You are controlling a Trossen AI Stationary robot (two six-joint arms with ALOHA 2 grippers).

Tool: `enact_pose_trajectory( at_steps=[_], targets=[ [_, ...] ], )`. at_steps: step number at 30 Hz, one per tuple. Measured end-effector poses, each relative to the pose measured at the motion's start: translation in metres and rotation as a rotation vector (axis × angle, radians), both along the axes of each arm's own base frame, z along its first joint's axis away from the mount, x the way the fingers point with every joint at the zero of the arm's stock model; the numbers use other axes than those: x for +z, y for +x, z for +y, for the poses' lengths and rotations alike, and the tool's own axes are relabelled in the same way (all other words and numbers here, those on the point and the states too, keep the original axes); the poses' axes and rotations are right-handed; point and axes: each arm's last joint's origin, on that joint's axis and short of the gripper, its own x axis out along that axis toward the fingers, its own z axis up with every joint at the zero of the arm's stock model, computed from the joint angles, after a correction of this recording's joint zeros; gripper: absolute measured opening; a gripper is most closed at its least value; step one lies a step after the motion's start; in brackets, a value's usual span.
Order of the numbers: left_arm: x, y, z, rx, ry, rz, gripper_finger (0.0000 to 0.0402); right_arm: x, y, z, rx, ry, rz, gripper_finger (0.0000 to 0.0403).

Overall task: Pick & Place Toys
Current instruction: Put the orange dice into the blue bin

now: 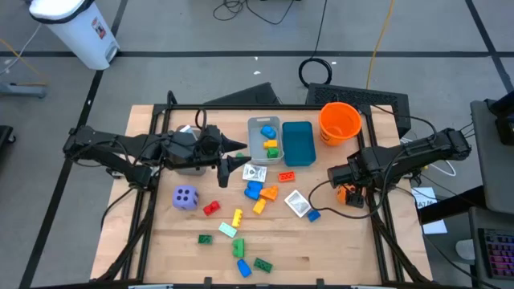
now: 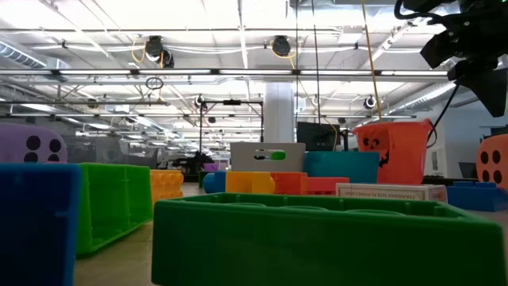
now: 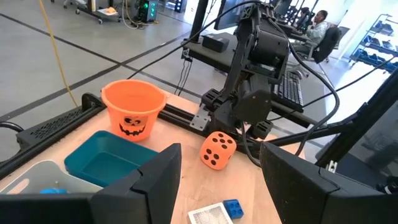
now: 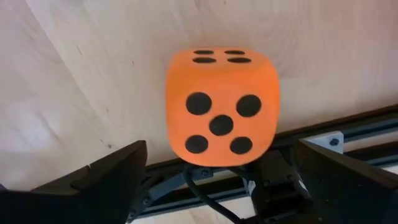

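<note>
Two-arm toy sorting: right gripper above the orange die.

The right gripper hangs at the table's right edge with its fingers spread wide on either side of the orange black-dotted die, which rests on the wood, ungripped. The left gripper points toward the grey bin, fingers partly apart and holding nothing. Beside the grey bin stand the teal bin and the orange bucket. The purple die, the white packets and the scattered plastic bricks lie mid-table.
</note>
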Motion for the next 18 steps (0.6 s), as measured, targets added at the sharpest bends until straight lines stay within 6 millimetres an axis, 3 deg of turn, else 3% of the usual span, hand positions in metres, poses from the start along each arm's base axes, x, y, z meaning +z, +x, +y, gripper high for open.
enact_pose_trajectory(
  at_steps=[8,18],
  targets=[
    [0.0,0.0,0.0,0.0,0.001,0.0,0.0228,-0.002,0.004,0.0,-0.011,-0.006,-0.026,0.0397],
    [0.0,0.0,0.0,0.001,0.001,-0.002,0.0228,-0.029,-0.007,-0.002,-0.031,-0.027,0.083,0.0399]
  ],
)
